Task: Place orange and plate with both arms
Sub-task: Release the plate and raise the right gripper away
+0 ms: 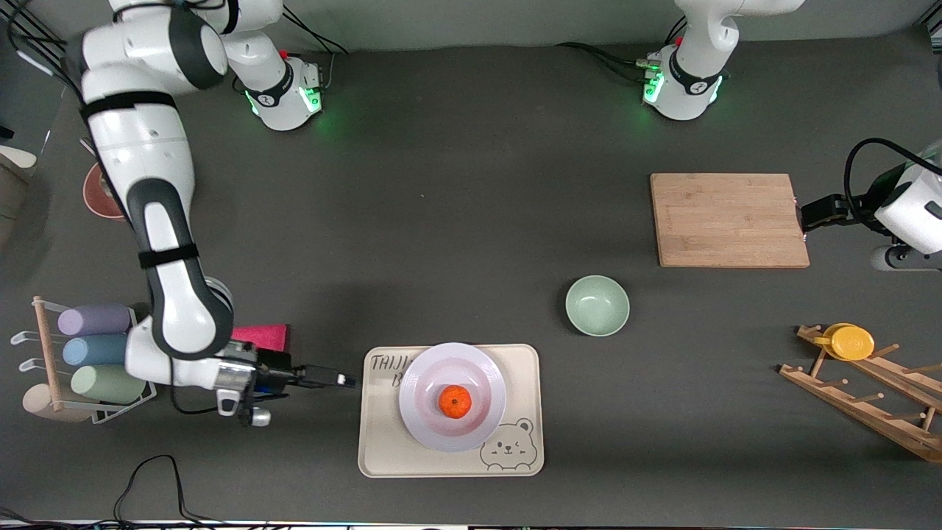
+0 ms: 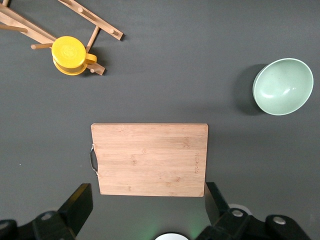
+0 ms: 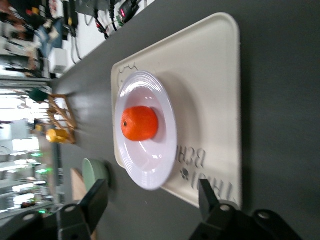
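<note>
Plate over tray's partly hidden lettering.

Bare table lies between the right gripper and the tray; nothing crowds the left arm's end.

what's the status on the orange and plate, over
Right gripper open, low beside the tray. Left gripper open, high above the table. Orange on plate, plate on tray. Nothing in the way.
</note>
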`<state>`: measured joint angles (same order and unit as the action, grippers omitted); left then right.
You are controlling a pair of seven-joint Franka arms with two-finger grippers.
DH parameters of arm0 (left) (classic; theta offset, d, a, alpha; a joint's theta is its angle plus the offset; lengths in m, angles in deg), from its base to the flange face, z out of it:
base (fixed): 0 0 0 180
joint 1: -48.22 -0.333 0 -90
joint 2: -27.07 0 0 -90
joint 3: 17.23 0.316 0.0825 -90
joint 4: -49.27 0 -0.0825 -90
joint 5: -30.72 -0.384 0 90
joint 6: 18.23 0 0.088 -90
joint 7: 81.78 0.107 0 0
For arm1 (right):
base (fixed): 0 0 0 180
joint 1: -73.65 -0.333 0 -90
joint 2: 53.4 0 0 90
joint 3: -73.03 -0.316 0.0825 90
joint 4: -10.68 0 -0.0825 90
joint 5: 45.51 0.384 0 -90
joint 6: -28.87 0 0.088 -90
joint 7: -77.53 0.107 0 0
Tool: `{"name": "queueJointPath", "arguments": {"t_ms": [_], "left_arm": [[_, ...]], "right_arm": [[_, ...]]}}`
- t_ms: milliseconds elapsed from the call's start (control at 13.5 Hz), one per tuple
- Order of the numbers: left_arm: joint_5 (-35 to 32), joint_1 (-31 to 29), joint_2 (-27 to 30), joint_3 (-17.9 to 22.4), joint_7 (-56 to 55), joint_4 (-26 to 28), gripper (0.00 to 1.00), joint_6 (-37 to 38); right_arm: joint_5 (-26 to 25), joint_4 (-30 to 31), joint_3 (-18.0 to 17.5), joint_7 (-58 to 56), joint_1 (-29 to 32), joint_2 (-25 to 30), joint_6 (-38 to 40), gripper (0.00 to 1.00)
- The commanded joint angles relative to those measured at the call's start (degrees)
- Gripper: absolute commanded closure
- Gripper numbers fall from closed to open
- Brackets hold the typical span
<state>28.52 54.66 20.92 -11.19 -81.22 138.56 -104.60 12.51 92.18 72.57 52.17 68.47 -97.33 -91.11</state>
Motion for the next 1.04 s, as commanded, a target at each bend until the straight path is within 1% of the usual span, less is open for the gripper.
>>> {"name": "queueJointPath", "arguments": {"t_ms": [0, 74, 296, 444, 519, 667, 741, 963], "left_arm": [[-0.7, 0.9, -0.4, 0.6, 0.1, -1.5, 0.00, 0.6], [-0.9, 1.0, -0.5, 0.6, 0.0, -1.6, 0.00, 0.4], [-0.9, 1.5, -1.1, 0.5, -0.2, -1.6, 0.00, -0.4], [-0.9, 1.5, -1.4, 0.5, -0.6, -1.5, 0.00, -0.3], [-0.9, 1.5, -1.4, 0.5, -0.7, -1.5, 0.00, 0.0], [-0.9, 1.5, -1.3, 0.5, -0.7, -1.5, 0.00, 0.6], [-0.9, 1.5, -1.3, 0.5, -0.4, -1.5, 0.00, 0.5], [-0.8, 1.5, -0.9, 0.4, 0.0, -1.6, 0.00, 0.7]], "right_arm": [[-16.3, 11.3, 0.7, 5.6, 0.6, 15.2, 3.6, 0.00], [-22.4, 11.1, 1.9, 10.3, 0.6, 18.5, 7.9, 0.00], [-40.5, 10.7, 2.4, 20.9, 0.7, 28.8, 18.7, 0.00], [-47.8, 10.7, 2.3, 23.8, 1.2, 34.8, 25.9, 0.00], [-51.1, 10.6, 2.2, 24.0, 2.4, 37.1, 27.8, 0.00], [-55.5, 9.3, 2.3, 24.0, 2.8, 40.0, 32.7, 0.00], [-56.9, 8.8, 2.6, 23.3, 2.9, 40.6, 34.5, 0.00], [-57.5, 8.3, 4.5, 21.7, 3.9, 41.2, 35.2, 0.00]]}}
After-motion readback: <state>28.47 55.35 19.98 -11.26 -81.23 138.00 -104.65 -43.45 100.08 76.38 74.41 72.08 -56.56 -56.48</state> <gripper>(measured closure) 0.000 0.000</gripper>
